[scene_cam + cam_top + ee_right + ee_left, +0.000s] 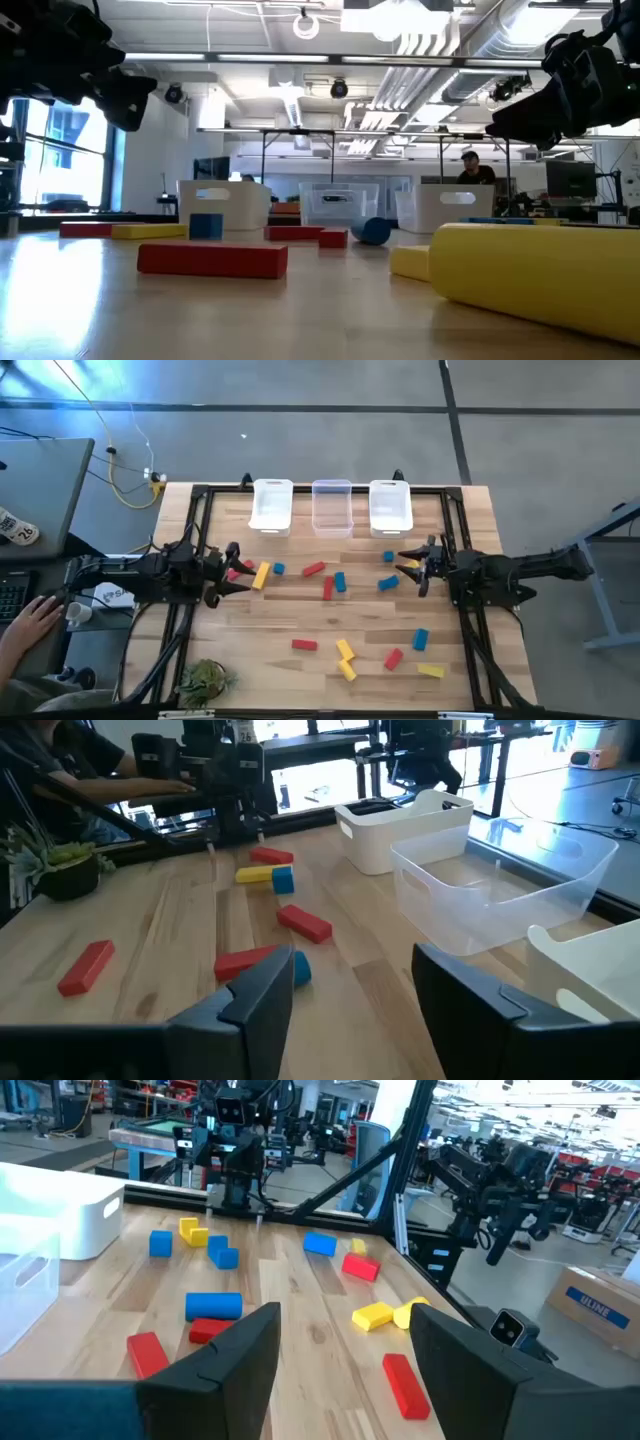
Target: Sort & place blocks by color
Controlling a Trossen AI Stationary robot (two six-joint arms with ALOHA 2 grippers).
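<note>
A: So the blocks (340, 582) are all loose on the wooden table (300, 622), none in the three bins (331, 506) at the far edge. Red, yellow and blue ones sit scattered from the middle to the near edge.

B: Yep, and both arms hang above the table. Left gripper (345, 1342) is by the left rail near a yellow and a red block, right gripper (350, 985) by the right rail. From overhead you can't really read the fingers; the wrist cams show both about half open, nothing held

A: Low cam adds a person (474, 170) way behind the bins
</note>
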